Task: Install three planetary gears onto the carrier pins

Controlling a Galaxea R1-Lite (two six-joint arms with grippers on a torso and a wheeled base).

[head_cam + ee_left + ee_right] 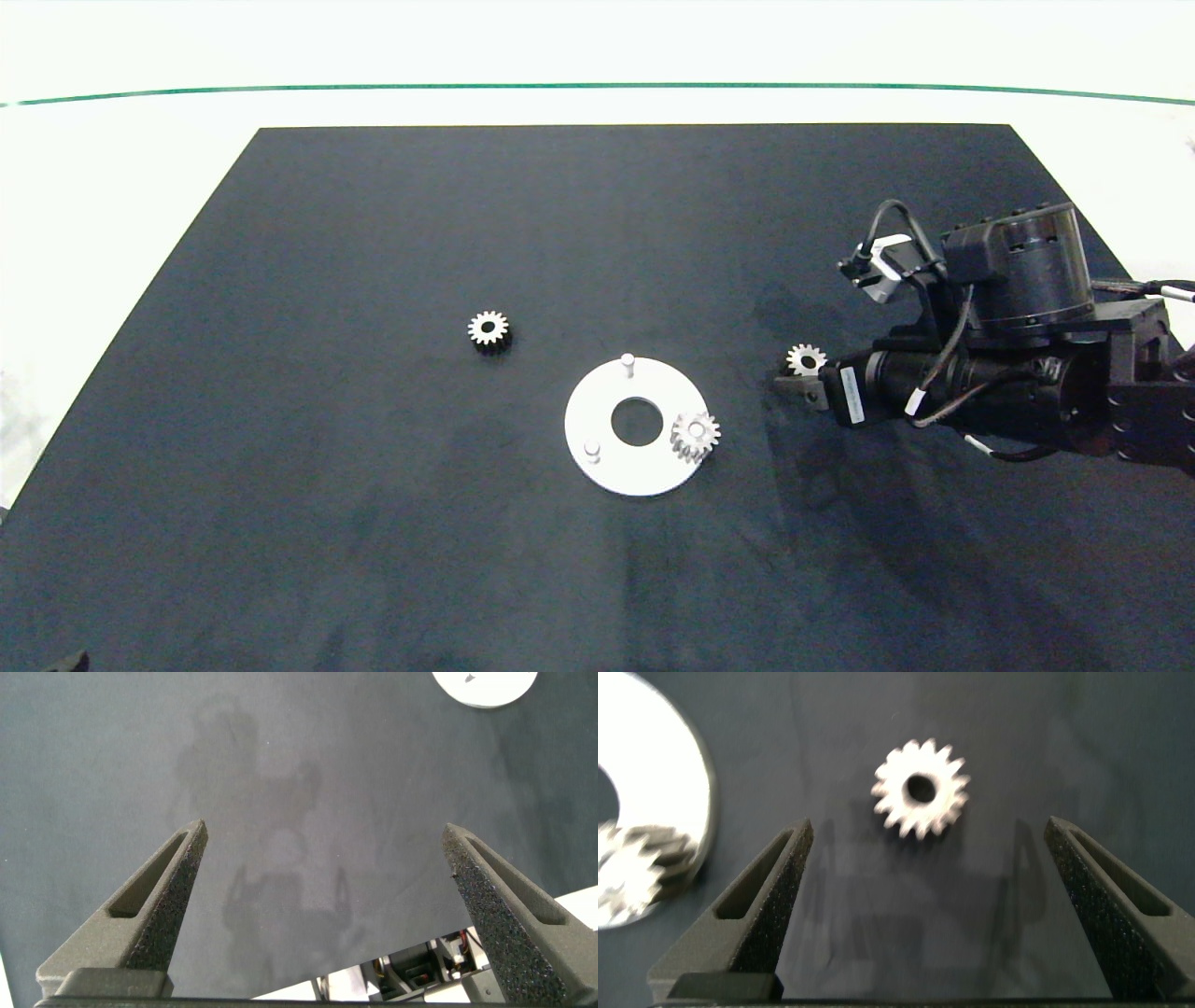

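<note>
Broadly, the table [373,523] is covered by a dark mat, with pale surface showing past its far and side edges. From the right edge of the head view comes the right arm [1018,373], whose right gripper [924,859] hangs over a loose gear [921,788] lying flat on the mat, well right of the white disc [607,467]; its fingers [766,905] are spread wide, one to each side of that gear, not touching it. The left gripper [322,905] hovers over bare mat with its fingers likewise released, the disc's edge just visible. On the disc, one gear [695,435] sits at the right-hand side, while two carrier pins [627,362] stand bare. A third gear [489,330] lies on the mat, left of the disc.
</note>
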